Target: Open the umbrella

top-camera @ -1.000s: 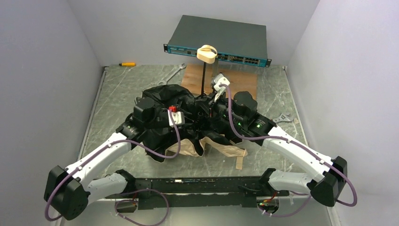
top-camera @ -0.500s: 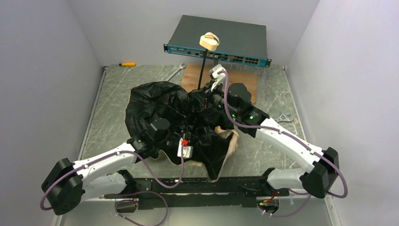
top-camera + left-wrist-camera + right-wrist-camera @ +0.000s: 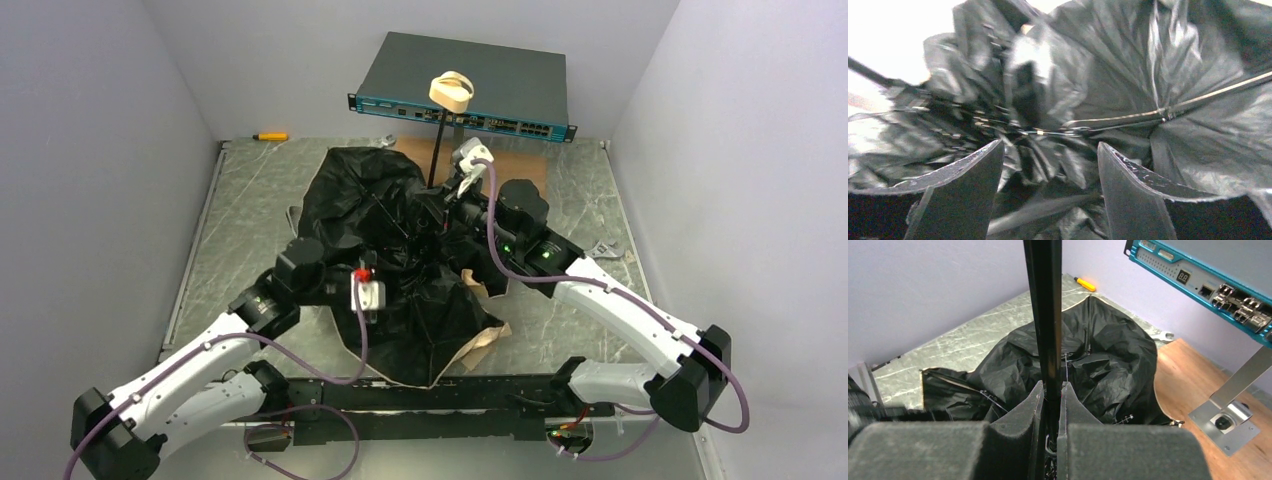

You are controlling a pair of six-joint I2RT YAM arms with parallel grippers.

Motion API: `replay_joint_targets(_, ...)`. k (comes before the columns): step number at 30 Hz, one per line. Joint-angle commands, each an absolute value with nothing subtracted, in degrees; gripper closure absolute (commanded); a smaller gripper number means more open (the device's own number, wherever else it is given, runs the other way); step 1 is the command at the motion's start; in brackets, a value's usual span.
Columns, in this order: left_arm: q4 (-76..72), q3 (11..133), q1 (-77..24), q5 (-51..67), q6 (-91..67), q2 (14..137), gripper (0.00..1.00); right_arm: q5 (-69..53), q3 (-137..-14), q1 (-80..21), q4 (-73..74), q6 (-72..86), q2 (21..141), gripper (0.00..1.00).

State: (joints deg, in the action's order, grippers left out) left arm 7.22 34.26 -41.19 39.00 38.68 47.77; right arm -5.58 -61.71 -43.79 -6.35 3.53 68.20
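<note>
The right gripper [image 3: 1050,390] is clamped on the black shaft [image 3: 1044,315] of the umbrella [image 3: 355,195], its arm reaching in from the near right. The left gripper [image 3: 1048,165] has its jaws well apart just over the crumpled lining, holding nothing, with its arm bent in from the near left. The umbrella lies mid-table, half spread, black lining up.

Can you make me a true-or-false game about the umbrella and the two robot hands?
1. The right gripper pinches the black shaft of the umbrella. True.
2. The left gripper is squeezed shut. False: it is open, over the black fabric.
3. The cream handle sticks up in the air. True.
4. The yellow screwdriver lies on the umbrella. False: it lies at the far left corner of the table, apart from the umbrella.
</note>
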Motion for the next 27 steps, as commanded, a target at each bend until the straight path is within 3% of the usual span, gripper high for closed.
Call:
replay_joint_targets(1, 6.75, 43.86, -38.19, 40.69, 24.26, 48.14, 0.26, -7.32, -61.21, -43.56, -11.75, 0.62, 64.87, 1.00)
replay_joint_targets(4, 3.91, 44.76, -37.53, 35.83, 20.44, 51.05, 0.27, -8.00, -60.48, -43.66, -12.02, 1.30, 64.72, 1.00)
replay_joint_targets(10, 3.43, 44.61, -32.85, 27.91, 17.10, 61.50, 0.45, -9.56, -59.81, -43.97, -12.74, 1.90, 64.42, 1.00)
replay_joint_targets(16, 7.16, 34.12, -24.34, 27.35, 29.04, 61.46, 0.51, -9.81, -56.67, -43.93, -14.04, -2.10, 63.63, 1.00)
replay_joint_targets(20, 9.43, 32.21, -18.90, 33.95, 31.29, 58.86, 0.46, -12.95, -53.91, -43.90, -16.21, -5.26, 64.12, 1.00)
replay_joint_targets(24, 10.55, 39.04, -16.63, 49.32, 27.71, 51.98, 0.21, -17.13, -52.81, -43.95, -16.96, -6.69, 65.18, 1.00)
replay_joint_targets(27, 2.41, 45.80, -17.37, 52.35, 14.02, 49.87, 0.14, -19.82, -51.97, -43.99, -17.74, -7.53, 66.09, 1.00)
